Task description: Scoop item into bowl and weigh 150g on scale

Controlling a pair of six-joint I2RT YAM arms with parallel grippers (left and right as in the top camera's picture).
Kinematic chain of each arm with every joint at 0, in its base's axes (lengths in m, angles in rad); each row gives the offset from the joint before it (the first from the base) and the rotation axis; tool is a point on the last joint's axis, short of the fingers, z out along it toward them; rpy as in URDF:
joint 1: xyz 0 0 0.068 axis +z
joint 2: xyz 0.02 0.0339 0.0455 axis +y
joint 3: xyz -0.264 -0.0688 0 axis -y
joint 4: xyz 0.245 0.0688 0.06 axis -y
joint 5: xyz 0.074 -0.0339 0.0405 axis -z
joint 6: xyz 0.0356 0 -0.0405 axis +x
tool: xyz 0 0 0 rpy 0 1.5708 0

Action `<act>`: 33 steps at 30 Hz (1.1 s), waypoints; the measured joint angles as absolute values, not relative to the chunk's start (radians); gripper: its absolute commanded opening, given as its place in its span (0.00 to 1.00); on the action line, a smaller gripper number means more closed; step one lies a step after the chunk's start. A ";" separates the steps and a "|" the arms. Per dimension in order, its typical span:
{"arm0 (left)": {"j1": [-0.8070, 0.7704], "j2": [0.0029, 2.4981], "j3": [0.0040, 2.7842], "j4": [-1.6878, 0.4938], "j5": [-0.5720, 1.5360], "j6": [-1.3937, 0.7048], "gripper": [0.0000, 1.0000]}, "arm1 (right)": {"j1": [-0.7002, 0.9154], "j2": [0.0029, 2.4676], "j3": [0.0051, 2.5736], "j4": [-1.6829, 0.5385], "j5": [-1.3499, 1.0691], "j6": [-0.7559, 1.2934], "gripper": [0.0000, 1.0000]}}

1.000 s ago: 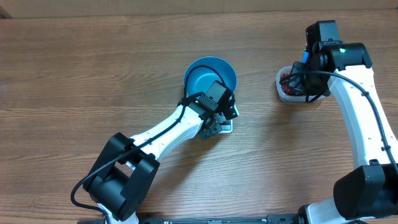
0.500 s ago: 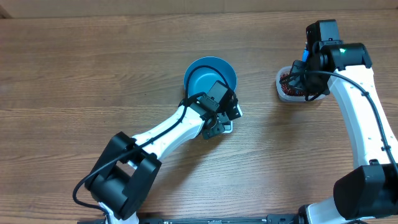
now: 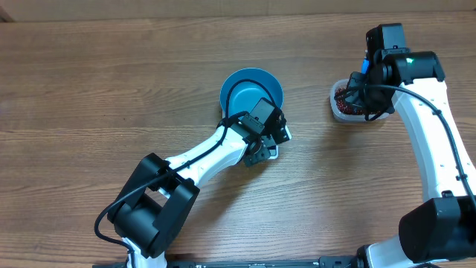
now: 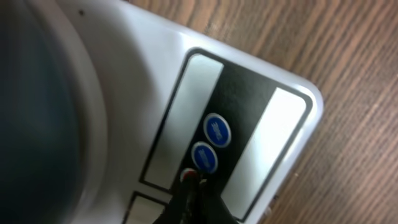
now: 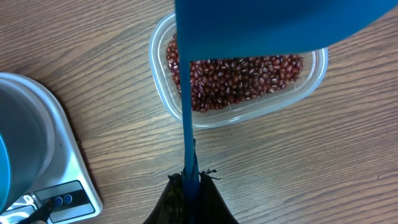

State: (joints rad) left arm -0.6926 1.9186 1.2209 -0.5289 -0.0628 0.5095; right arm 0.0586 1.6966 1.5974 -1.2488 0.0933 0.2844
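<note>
Bowl [image 3: 239, 91] on scale [image 3: 272, 153]; left arm [image 3: 208, 152] above scale front.

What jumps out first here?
The blue bowl sits on the white scale mid-table, with the shut left gripper at its buttons. At right, the right gripper holds a blue scoop over a clear tub of red-brown beans.

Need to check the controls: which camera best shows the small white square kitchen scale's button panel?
Left wrist: the scale panel fills the frame, two blue buttons sharp, the shut left gripper at a red one. Right wrist shows it tiny in a corner; overhead, the arm hides it.
</note>
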 measured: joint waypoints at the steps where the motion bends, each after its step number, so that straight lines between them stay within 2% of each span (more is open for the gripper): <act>1: -0.693 1.919 1.221 -0.516 -0.068 0.513 0.04 | 0.059 1.697 1.597 -1.249 0.093 0.285 0.04; 33: -0.707 1.932 1.231 -0.542 -0.112 0.532 0.04 | 0.059 1.697 1.597 -1.246 0.093 0.284 0.04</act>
